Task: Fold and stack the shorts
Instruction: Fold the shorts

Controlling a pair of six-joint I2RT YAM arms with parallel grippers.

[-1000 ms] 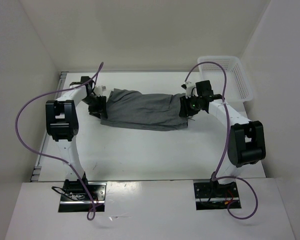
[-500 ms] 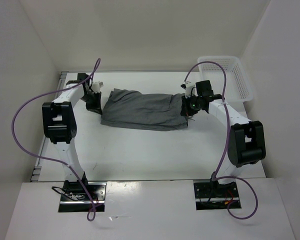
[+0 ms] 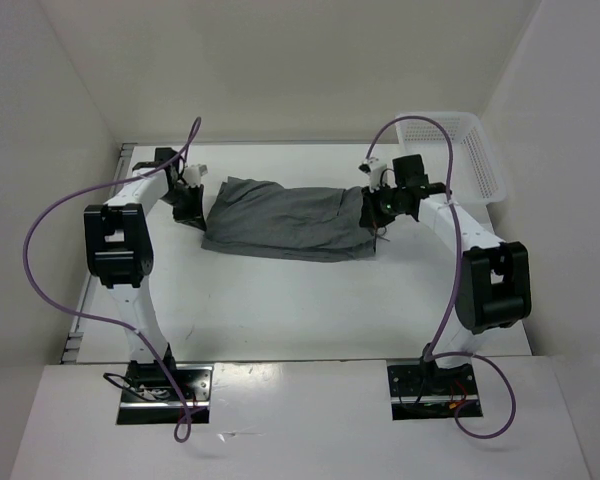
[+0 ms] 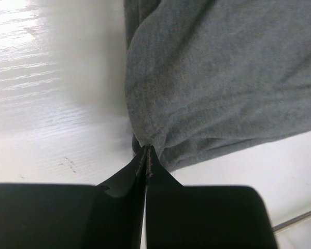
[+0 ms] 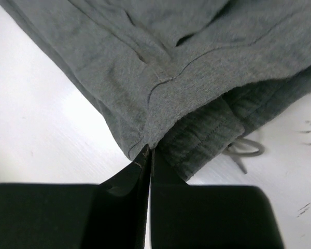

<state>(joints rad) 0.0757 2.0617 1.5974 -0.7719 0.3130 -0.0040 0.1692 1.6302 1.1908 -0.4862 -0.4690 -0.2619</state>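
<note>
The grey shorts (image 3: 285, 220) lie folded lengthwise in a long band across the middle of the table. My left gripper (image 3: 192, 205) is at their left end, and in the left wrist view its jaws (image 4: 146, 149) are shut on a pinch of the shorts (image 4: 212, 78) at the fabric's edge. My right gripper (image 3: 373, 212) is at the right end. There its jaws (image 5: 147, 149) are shut on a corner of the shorts (image 5: 160, 62) beside the ribbed waistband, with a pale drawstring (image 5: 243, 150) lying on the table next to it.
A white mesh basket (image 3: 480, 150) stands at the back right corner, just beyond the right arm. White walls close in the table at the left, back and right. Purple cables loop above both arms.
Both grippers have closed on the ends of the shorts. The left gripper rose a little at the fabric's edge. The right wrist has tipped up slightly.
</note>
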